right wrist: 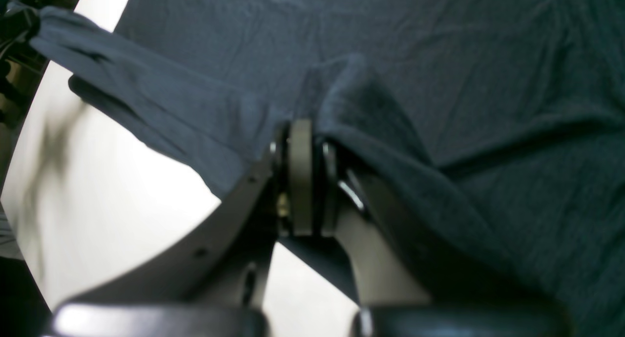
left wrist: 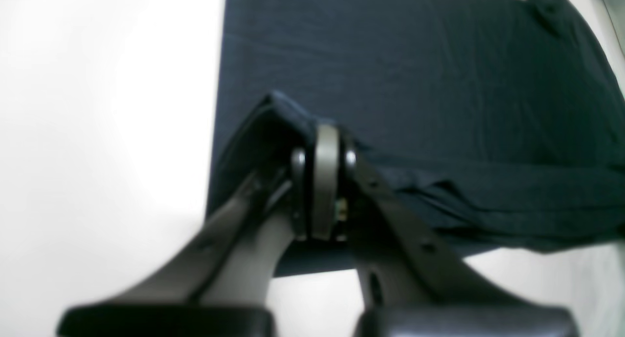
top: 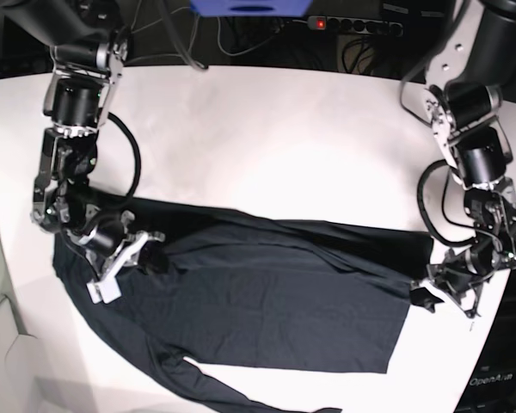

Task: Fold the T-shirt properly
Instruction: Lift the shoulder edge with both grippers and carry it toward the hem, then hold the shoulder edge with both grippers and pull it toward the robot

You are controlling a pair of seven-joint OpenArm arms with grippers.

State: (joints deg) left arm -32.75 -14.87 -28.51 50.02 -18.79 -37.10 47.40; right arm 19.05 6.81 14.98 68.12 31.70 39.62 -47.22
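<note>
The T-shirt (top: 275, 301), dark navy and long-sleeved, lies spread across the front half of the white table (top: 267, 146). One sleeve trails toward the front edge. My left gripper (left wrist: 324, 132) is shut on a raised fold at the T-shirt's (left wrist: 439, 73) edge; in the base view that gripper (top: 419, 295) sits at the garment's right end. My right gripper (right wrist: 305, 127) is shut on a bunched ridge of the T-shirt (right wrist: 439, 58), with the garment's lifted edge stretching off to the left. The base view shows this gripper (top: 148, 249) at the garment's upper left.
A power strip (top: 353, 26) and cables lie beyond the table's far edge. Both arms stand at the table's sides, left arm (top: 477, 146) on the right and right arm (top: 73, 112) on the left. The table's front edge runs close below the sleeve.
</note>
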